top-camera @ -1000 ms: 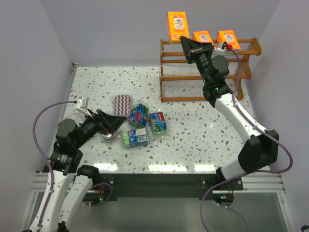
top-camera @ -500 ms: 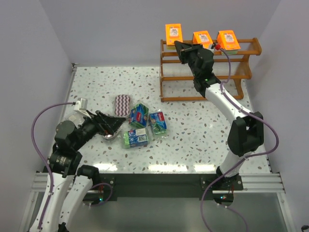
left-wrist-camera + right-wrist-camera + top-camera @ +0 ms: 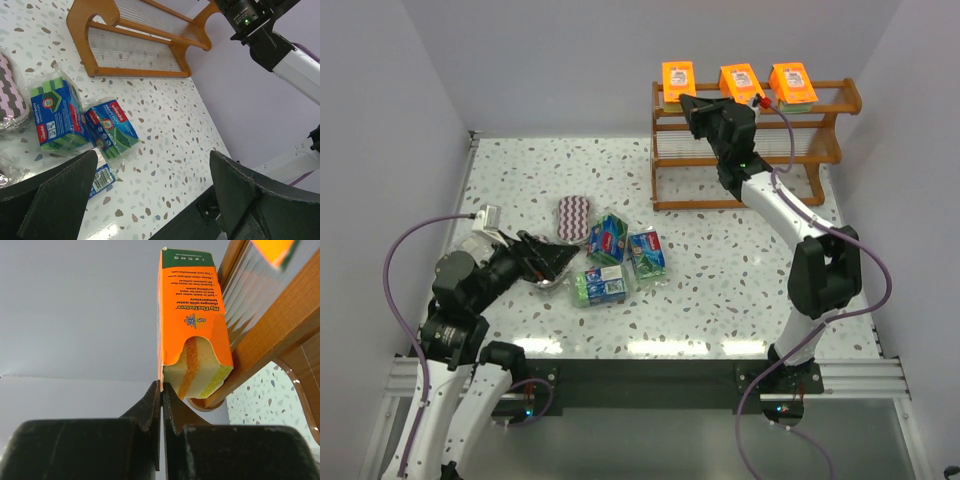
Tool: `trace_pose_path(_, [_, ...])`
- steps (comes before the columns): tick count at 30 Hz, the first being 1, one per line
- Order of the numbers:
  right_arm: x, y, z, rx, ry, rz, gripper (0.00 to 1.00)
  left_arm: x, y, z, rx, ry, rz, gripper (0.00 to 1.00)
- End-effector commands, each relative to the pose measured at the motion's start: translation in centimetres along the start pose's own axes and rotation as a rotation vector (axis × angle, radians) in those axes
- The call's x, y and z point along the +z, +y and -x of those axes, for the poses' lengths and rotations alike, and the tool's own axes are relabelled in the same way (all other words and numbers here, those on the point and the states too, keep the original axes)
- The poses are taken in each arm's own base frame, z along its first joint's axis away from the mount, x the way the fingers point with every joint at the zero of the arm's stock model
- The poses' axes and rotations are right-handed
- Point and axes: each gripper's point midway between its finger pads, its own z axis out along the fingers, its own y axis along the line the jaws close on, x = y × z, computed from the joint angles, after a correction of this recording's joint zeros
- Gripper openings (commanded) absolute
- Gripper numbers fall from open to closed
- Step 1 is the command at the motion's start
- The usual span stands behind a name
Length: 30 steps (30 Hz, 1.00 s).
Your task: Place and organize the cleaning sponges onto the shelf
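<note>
Three orange packs stand on the top tier of the wooden shelf (image 3: 750,160): left (image 3: 677,77), middle (image 3: 740,78), right (image 3: 792,82). My right gripper (image 3: 688,105) is shut on the bottom edge of the left orange pack (image 3: 192,315), which rests on the shelf's top rail (image 3: 270,335). Three blue-green packs (image 3: 610,237) (image 3: 647,252) (image 3: 602,285) lie mid-table beside a purple-white zigzag pack (image 3: 573,213). My left gripper (image 3: 555,262) hovers open and empty just left of them; its view shows the blue-green packs (image 3: 55,117) (image 3: 111,127) and the shelf (image 3: 135,50).
A crumpled clear bag (image 3: 548,280) lies partly hidden under my left gripper (image 3: 154,165). The shelf's two lower tiers hold nothing. The table's near edge (image 3: 200,200) runs well nearer me than my left fingers. Grey walls stand close behind the shelf.
My right gripper has brought the left orange pack down and leftward onto the left end of the shelf's top tier. The left arm has barely moved.
</note>
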Motion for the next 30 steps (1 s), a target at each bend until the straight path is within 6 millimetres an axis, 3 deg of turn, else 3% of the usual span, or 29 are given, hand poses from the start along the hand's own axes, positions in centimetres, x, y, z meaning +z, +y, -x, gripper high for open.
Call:
trace_pose_path(1, [0.1, 1.6, 0.5, -0.002, -0.027, 0.04, 0.0, -0.8, -1.3, 1.4, 0.046, -0.04, -0.019, 1.0])
trace_pose_path(30, [-1.9, 3.2, 0.3, 0.066, 0.008, 0.078, 0.0, -1.0, -1.3, 1.3, 0.038, -0.042, -0.017, 1.0])
